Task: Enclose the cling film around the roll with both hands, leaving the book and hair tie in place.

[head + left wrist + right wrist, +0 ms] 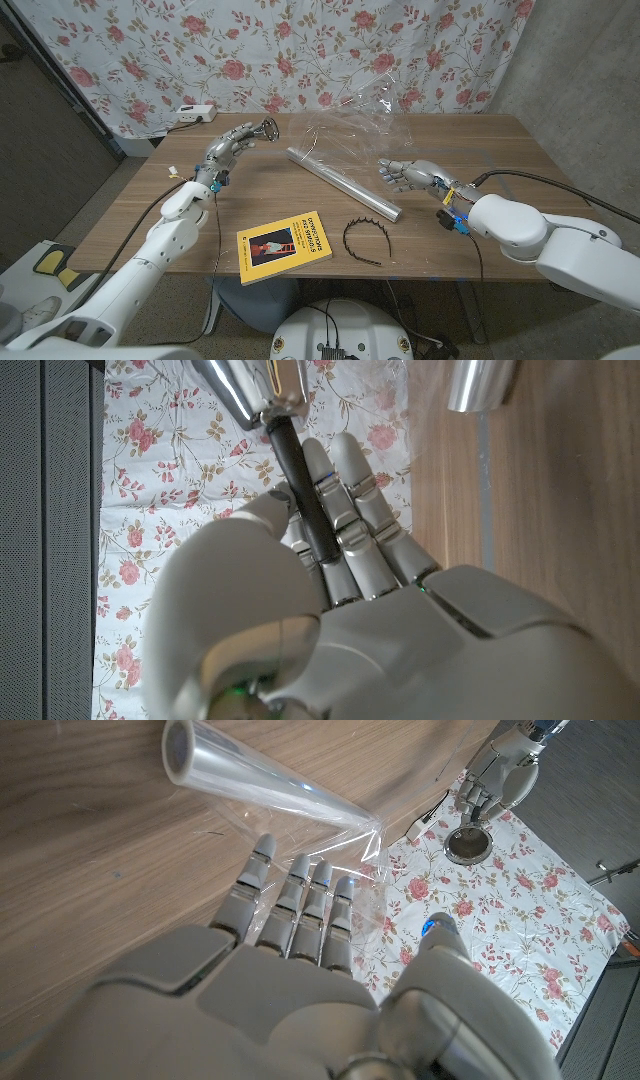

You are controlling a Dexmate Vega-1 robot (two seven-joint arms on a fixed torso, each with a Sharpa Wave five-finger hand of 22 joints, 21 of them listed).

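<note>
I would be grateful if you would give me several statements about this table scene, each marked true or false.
1. The yellow paperback book lies on the wooden table, nearer the robot than the shiny long roll. True.
2. The right hand grips the roll. False: it is beside the roll, fingers apart, holding nothing.
3. The black toothed hair band lies on the book. False: it lies on the table beside the book, apart from it.
4. Loose clear cling film stands crumpled at the roll's far end. True.
5. The left hand holds a black-handled tool with a round head. True.
</note>
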